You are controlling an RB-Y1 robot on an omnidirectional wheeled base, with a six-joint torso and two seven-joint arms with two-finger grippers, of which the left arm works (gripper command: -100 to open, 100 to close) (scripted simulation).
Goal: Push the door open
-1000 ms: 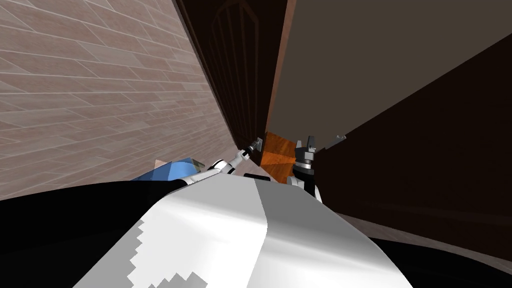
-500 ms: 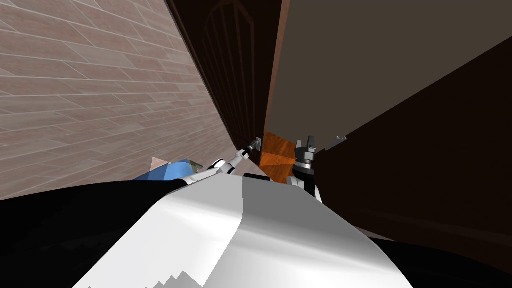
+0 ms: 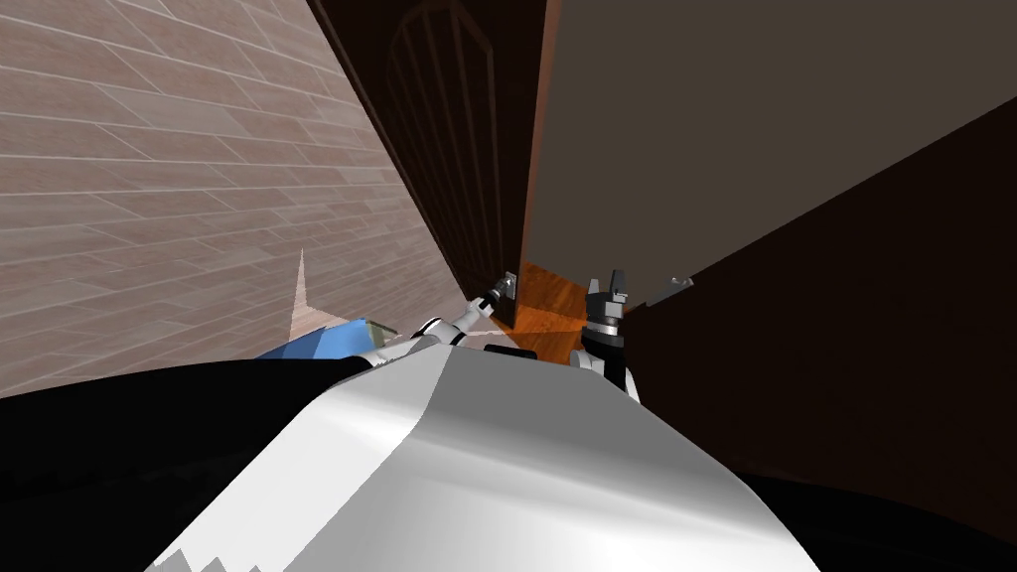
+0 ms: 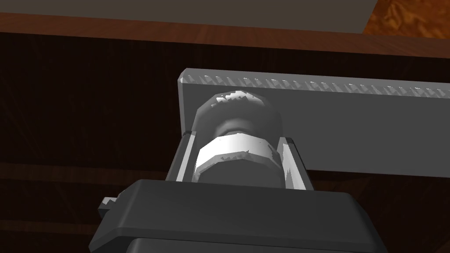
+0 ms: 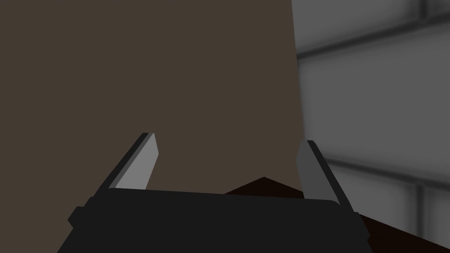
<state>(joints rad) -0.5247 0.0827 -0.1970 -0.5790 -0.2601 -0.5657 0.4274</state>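
- Brown door (image 4: 88,110) stands just beyond the left gripper (image 4: 238,139), its fingers pinching the grey knob (image 4: 237,107).
- Orange floor (image 3: 544,296) shows past the door's edge.
- Right gripper (image 5: 228,139) fingers are spread, facing a grey-brown wall (image 5: 176,66).

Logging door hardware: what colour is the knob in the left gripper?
Grey knob, with a lighter band; the left wrist view shows it best.

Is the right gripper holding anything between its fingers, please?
No: the fingers of the right gripper stand wide apart, with nothing between them.
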